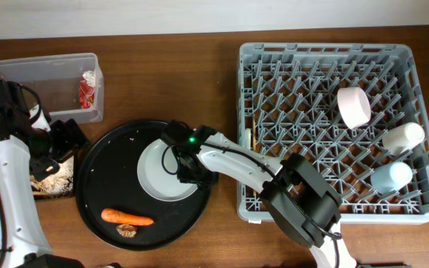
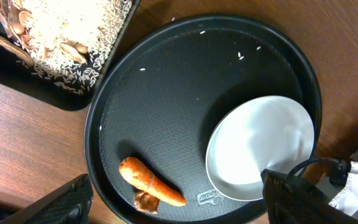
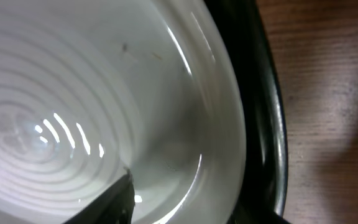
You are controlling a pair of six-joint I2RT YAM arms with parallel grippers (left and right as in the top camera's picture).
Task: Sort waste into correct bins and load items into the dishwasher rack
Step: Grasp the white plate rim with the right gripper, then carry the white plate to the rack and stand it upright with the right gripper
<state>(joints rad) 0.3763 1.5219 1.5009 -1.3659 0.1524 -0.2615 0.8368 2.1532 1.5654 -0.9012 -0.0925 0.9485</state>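
**One slick, brittle white plate (image 1: 157, 171)**

It lies flat on the round black tray (image 1: 99, 190), and looks rigid and glossy, best pinched at its raised rim. The right hand (image 1: 188, 168) sits at that rim; whether it grips, I cannot tell. The left hand (image 2: 179, 202) hangs spread.

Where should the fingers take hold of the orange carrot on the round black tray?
Grip the carrot at its thicker end, from above, pinching across its width: it lies flat, and the brown morsel sits close beside its middle.
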